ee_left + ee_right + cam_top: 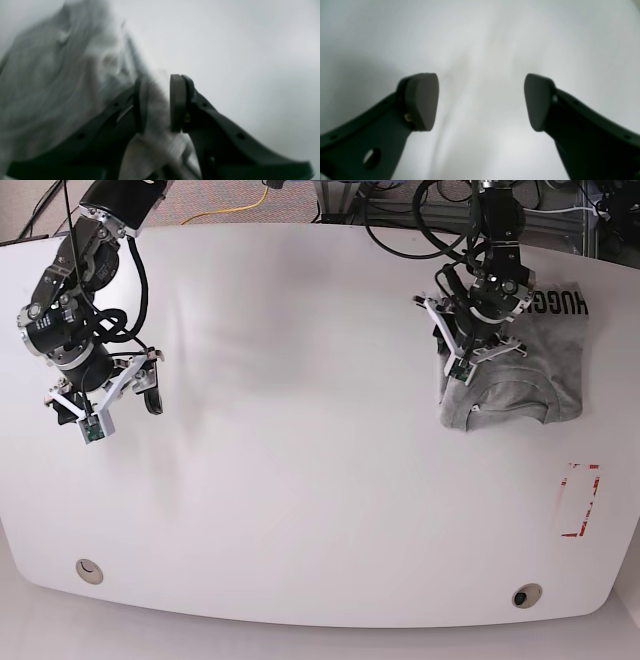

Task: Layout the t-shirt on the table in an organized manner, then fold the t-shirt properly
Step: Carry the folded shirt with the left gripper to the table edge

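your right tool [100, 395] is hanging released over bare bench [300, 430] at the left, holding nothing. far right, your left tool [462, 358] is pinching the shirt [530, 380], which is folded up there; you are done spreading and folding, and are moving it aside.

Past the far edge of the desk there is a tangle of black cables [400, 220] on the right side. A thin yellow cable [232, 208] runs along the floor near the middle, far back. More black wires [45, 202] sit in the far left corner. A shiny metal frame [560, 225] stands at the far right, behind the desk. The floor [215, 195] back there looks grey and a bit speckled.
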You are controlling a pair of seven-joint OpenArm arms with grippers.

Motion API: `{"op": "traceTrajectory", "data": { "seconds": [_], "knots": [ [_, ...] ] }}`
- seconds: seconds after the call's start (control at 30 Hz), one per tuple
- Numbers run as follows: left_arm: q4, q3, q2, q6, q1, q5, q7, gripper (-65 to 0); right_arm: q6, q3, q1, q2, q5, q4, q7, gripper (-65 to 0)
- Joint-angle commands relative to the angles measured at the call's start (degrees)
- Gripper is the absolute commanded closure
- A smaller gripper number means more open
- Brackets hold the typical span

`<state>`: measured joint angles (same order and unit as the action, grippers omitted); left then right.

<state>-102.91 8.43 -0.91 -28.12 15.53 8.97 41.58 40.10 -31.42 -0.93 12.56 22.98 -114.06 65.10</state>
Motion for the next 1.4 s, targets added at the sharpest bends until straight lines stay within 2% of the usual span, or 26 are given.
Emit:
{"op": "traceTrajectory", "data": {
  "seconds": [0.0, 0.33, 0.5, 0.8, 1.07, 1.37],
  "knots": [
    [-0.52, 1.46, 0.25, -1.99, 1.13, -0.58, 0.04, -12.8, -0.1, -0.27, 0.88, 0.85, 0.89, -1.15, -1.32, -51.0],
    [-0.52, 14.48, 4.56, -8.23, 4.29, -0.66, 0.92, -12.8, -0.1, -0.27, 1.76, 0.76, 0.97, -1.15, -1.32, -51.0],
    [-0.43, 18.08, 6.31, -10.69, 4.38, -0.66, 0.92, -12.8, -0.1, -0.27, 1.85, 0.76, 0.97, -1.06, -1.32, -51.0],
    [-2.01, 18.17, 6.4, -10.87, 1.66, -0.58, 1.36, -12.8, -0.1, -0.27, 2.12, -0.56, 0.97, -1.15, -1.32, -51.0],
    [-1.39, 18.43, 6.93, -10.61, -3.71, -0.23, 4.79, -12.8, -0.1, -0.27, 1.94, -0.73, 0.97, -1.15, -1.32, -51.0],
    [5.46, 18.34, 13.61, -11.05, -4.23, -0.66, 4.79, -12.9, -0.1, -0.27, 1.94, -0.64, 0.97, -1.24, -1.32, -51.0]
  ]
}}
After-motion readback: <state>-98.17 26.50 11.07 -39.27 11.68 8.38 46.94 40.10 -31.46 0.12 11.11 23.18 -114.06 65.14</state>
